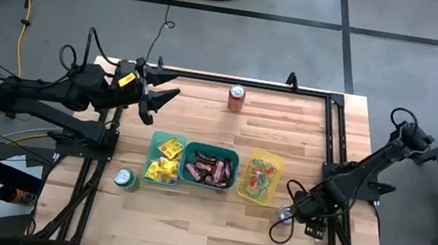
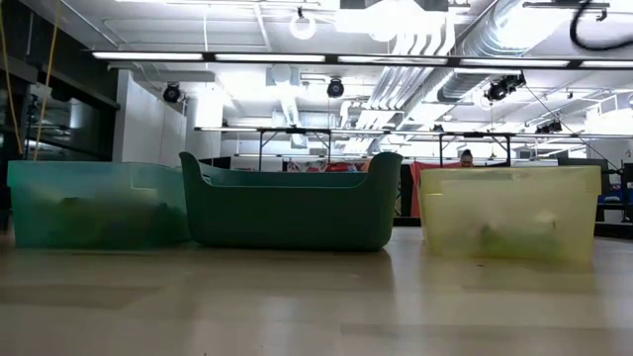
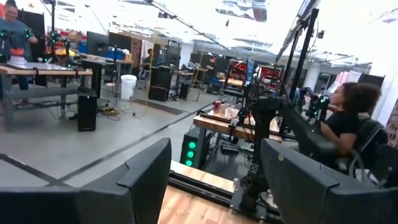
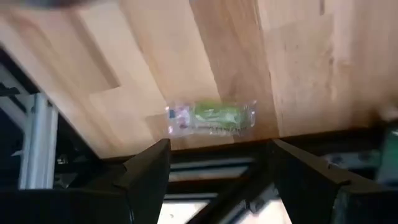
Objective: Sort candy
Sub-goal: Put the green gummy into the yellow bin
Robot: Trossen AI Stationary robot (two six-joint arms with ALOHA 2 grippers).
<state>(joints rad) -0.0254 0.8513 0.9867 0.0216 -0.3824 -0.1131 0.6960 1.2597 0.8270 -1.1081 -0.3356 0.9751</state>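
Note:
One candy, a small clear wrapper with green inside (image 4: 211,117), lies flat on the wooden table beside a dark frame rail. My right gripper (image 4: 217,168) (image 1: 290,213) hangs over it near the table's right side, pointing steeply down, open, its fingers short of the wrapper and touching nothing. Sorted candy fills three bins: yellow packets in the pale teal bin (image 1: 153,154), brown-red bars in the dark teal bin (image 1: 235,157), clear green and red sweets in the yellow bin (image 1: 279,162). My left gripper (image 1: 175,84) (image 3: 214,180) waits open, raised at the far left.
A red can (image 1: 236,97) stands near the table's far edge and a green can (image 1: 126,180) beside the pale teal bin. Dark frame rails (image 1: 332,147) run along the table's sides. In the low view the three bins (image 2: 292,208) stand in a row.

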